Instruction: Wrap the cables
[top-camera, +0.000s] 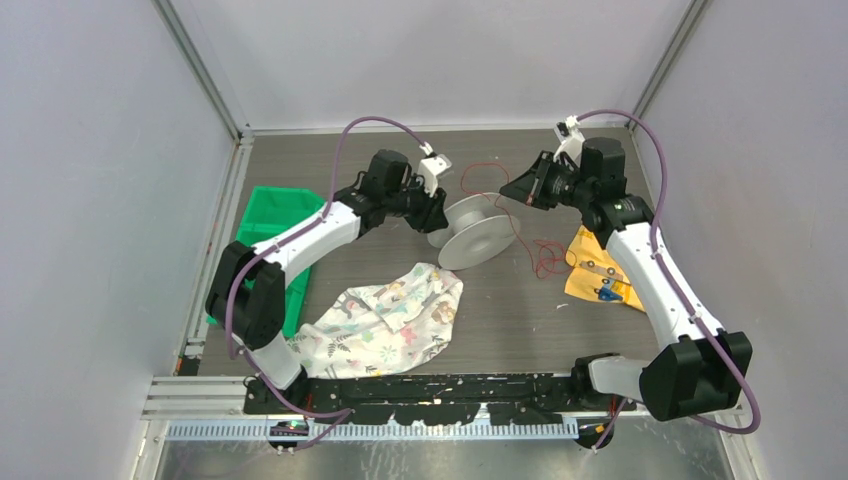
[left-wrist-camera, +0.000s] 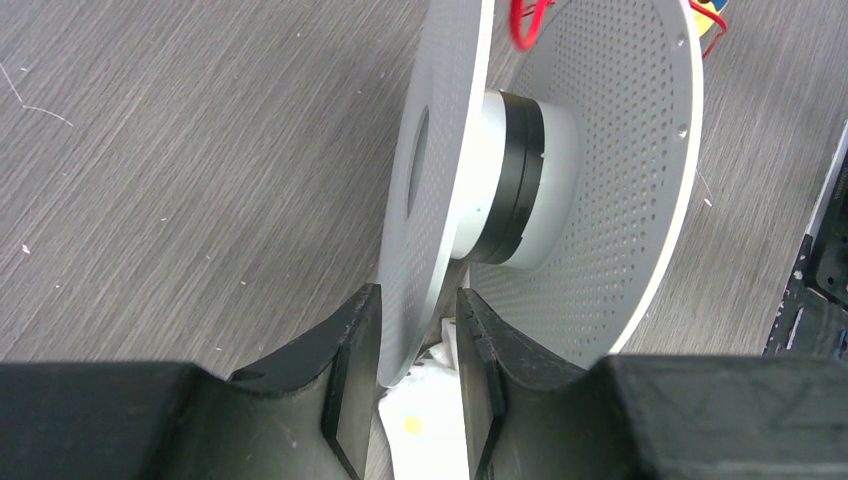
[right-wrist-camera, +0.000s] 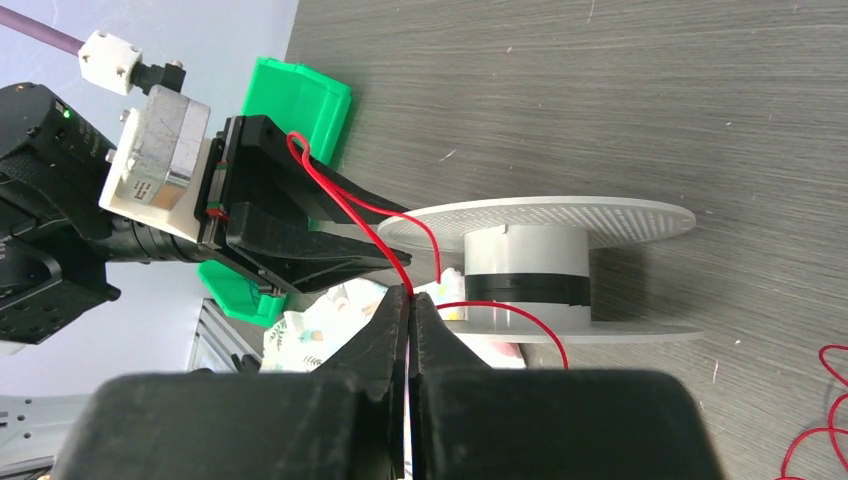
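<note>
A grey perforated spool (top-camera: 478, 232) with a black band round its hub lies on the table, tilted on its side. My left gripper (left-wrist-camera: 418, 310) is open, its jaws standing on either side of the rim of one flange (left-wrist-camera: 440, 180), with a gap at the right finger. My right gripper (right-wrist-camera: 411, 295) is shut on the thin red cable (right-wrist-camera: 340, 195). The cable runs from those fingertips in a loop toward the spool hub (right-wrist-camera: 530, 262). In the top view more red cable (top-camera: 545, 258) lies loose on the table right of the spool.
A green bin (top-camera: 270, 225) stands at the left. A patterned cloth (top-camera: 390, 320) lies in front of the spool. A yellow cloth (top-camera: 600, 275) with small items lies under the right arm. The black rail of the arm bases runs along the near edge.
</note>
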